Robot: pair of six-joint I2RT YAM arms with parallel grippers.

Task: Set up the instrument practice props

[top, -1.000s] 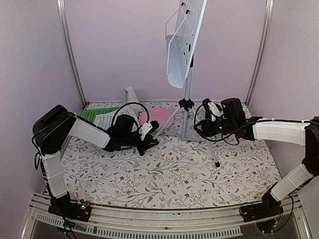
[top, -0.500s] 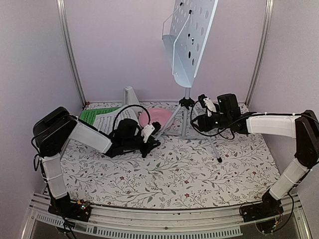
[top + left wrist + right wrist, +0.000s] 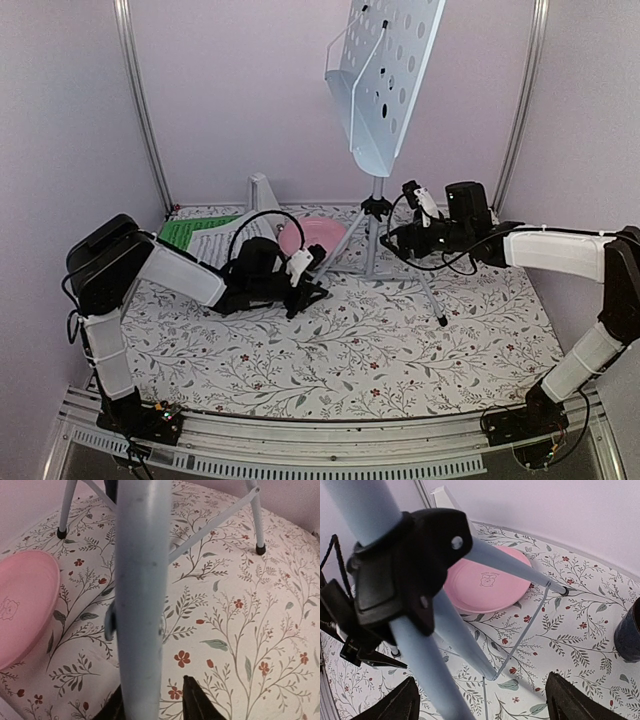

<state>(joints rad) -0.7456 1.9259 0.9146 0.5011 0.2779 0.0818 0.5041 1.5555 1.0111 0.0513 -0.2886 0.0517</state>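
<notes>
From above, the music stand (image 3: 385, 80) is upright at the table's 12 o'clock, with the green sheet (image 3: 195, 228), white sheet (image 3: 212, 243) and metronome (image 3: 262, 190) waiting at 10. Standing it up looks done; next both arms must back off without nudging a leg. Left wrist: the left gripper (image 3: 155, 705) sits slack around a tripod leg (image 3: 140, 580), with a gap on one side. Right wrist: the right gripper (image 3: 482, 700) is spread wide of the black hub (image 3: 405, 570), touching nothing. No legible writing, only a faint bear outline on the pink plate (image 3: 490, 585).
</notes>
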